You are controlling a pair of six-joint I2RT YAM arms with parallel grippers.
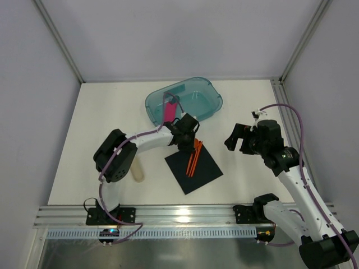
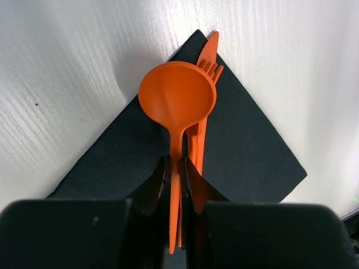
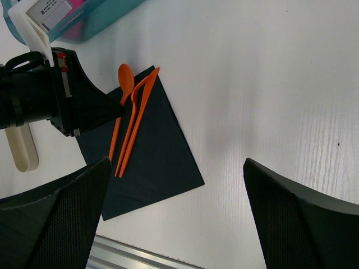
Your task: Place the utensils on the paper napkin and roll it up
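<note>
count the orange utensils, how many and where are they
3. The spoon is pinched by its handle in the left gripper, over the black napkin; the fork and knife sit right beside it on the napkin. None seem hidden.

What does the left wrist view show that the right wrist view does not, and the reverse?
Only the left wrist view: the left gripper shut on the spoon handle, seen close, with fork tines and a serrated knife tip behind the spoon bowl. Only the right wrist view: the teal tub, the beige tube, the rail at the table edge and the open right gripper. Both: the orange utensils over the black napkin on the white table.
</note>
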